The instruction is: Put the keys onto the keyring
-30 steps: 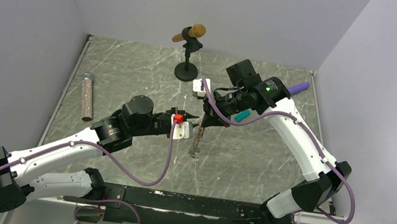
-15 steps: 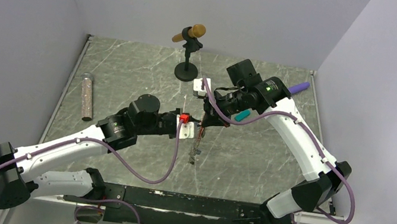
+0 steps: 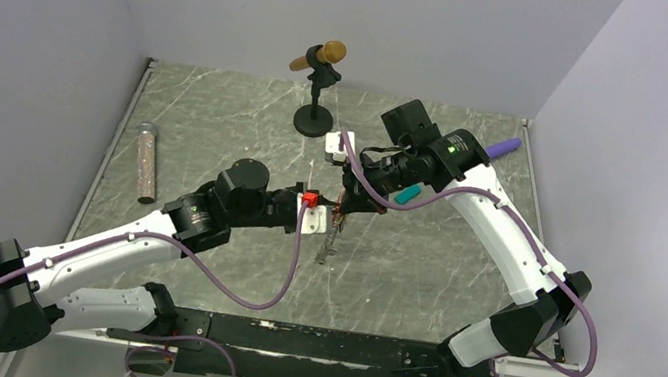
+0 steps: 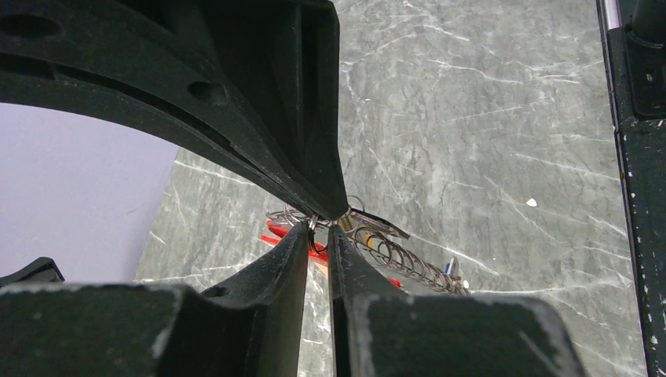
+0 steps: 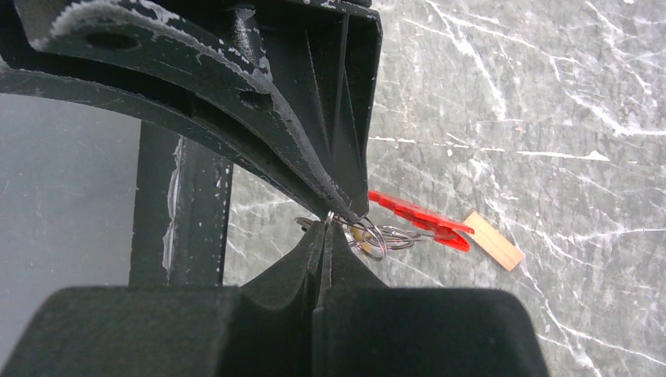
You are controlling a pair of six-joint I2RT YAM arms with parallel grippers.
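My left gripper [image 4: 318, 228] is slightly open around a ring and my right gripper [image 5: 328, 224] clamps the keyring [image 5: 416, 218] mid-counter, tip to tip; its chain [image 3: 329, 245] trails lengthwise toward the near edge.

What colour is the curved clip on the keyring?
The clip is red, clearest in the right wrist view.

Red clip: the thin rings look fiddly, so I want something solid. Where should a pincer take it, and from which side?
Probably take the red clip across its long middle, coming from its free end, away from the rings where the right pincer is shut. Its solid-looking body offers more purchase than wire does.
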